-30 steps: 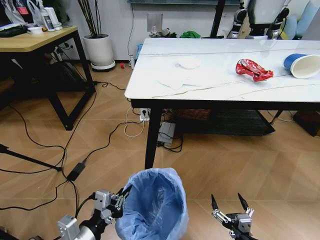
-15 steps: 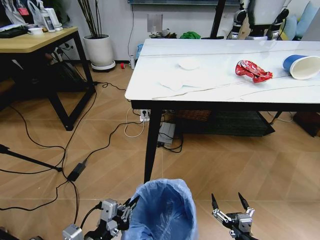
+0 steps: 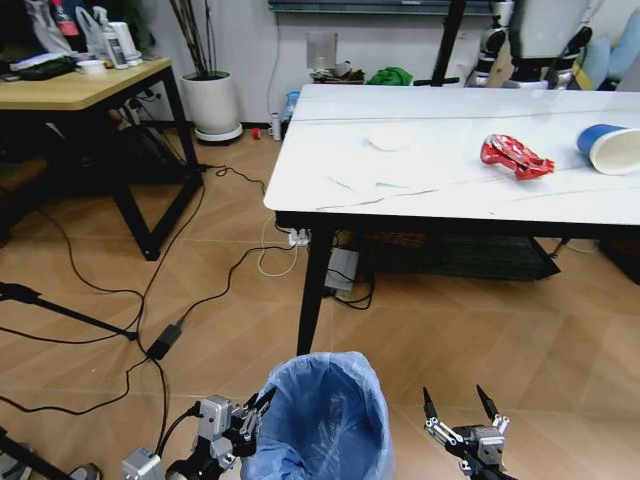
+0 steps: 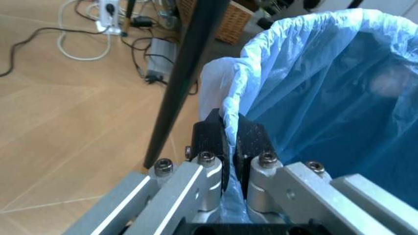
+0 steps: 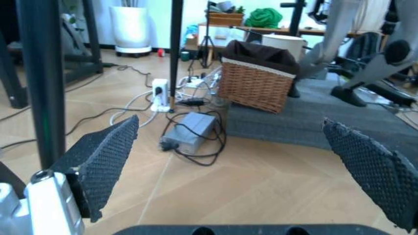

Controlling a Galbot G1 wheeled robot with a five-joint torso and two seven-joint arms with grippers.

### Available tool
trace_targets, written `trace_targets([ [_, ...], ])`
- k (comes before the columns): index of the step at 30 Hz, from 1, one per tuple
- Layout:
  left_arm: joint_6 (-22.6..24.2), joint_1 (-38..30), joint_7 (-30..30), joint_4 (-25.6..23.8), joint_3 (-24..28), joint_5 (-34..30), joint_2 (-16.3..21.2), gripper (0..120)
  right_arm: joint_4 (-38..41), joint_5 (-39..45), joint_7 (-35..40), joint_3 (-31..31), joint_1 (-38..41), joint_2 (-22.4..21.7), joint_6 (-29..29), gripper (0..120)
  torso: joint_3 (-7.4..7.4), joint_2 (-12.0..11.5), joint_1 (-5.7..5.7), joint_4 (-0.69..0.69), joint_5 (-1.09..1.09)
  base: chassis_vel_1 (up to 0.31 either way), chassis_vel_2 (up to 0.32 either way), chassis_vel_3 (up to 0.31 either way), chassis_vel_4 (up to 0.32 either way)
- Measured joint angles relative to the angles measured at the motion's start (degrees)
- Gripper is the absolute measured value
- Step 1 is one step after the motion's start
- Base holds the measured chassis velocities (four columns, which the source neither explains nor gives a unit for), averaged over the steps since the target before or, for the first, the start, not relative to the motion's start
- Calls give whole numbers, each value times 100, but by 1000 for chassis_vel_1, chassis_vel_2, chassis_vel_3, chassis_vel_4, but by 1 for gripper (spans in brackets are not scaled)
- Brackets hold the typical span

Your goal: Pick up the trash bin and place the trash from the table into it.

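The trash bin (image 3: 325,420), round and lined with a crinkly blue bag, hangs low at the front of the head view. My left gripper (image 3: 255,408) is shut on its rim, and the left wrist view shows the black pads (image 4: 212,139) pinching the bag edge of the trash bin (image 4: 326,93). My right gripper (image 3: 458,405) stands open to the right of the bin, holding nothing; its pads (image 5: 104,156) are spread wide. On the white marble table (image 3: 440,190) lie a crushed red can (image 3: 515,156), a blue paper cup (image 3: 612,148) and a white paper wad (image 3: 388,137).
A black table leg (image 3: 314,285) rises just beyond the bin. Cables (image 3: 160,330) and a power strip (image 3: 295,238) trail over the wooden floor at left. A wooden desk (image 3: 85,85) and a white plant pot (image 3: 212,105) stand at back left. A wicker basket (image 5: 256,83) sits under the table.
The whole head view has shifted, so the camera has moved; the table now sits slightly farther right and lower. The bin stays gripped in my left gripper, the right stays open.
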Motion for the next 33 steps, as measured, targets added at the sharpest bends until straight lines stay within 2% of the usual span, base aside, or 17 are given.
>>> trace_targets([
  [9, -20, 3, 30, 25, 63, 61, 26, 0, 0, 12, 41, 32, 14, 0, -31, 100, 144, 202, 56, 1, 0, 44, 45, 39, 47],
  [33, -86, -76, -56, -6, 49, -31, 73, 0, -4, -1, 44, 14, 18, 0, -31, 100, 151, 211, 59, 0, 0, 0, 0, 0, 0],
])
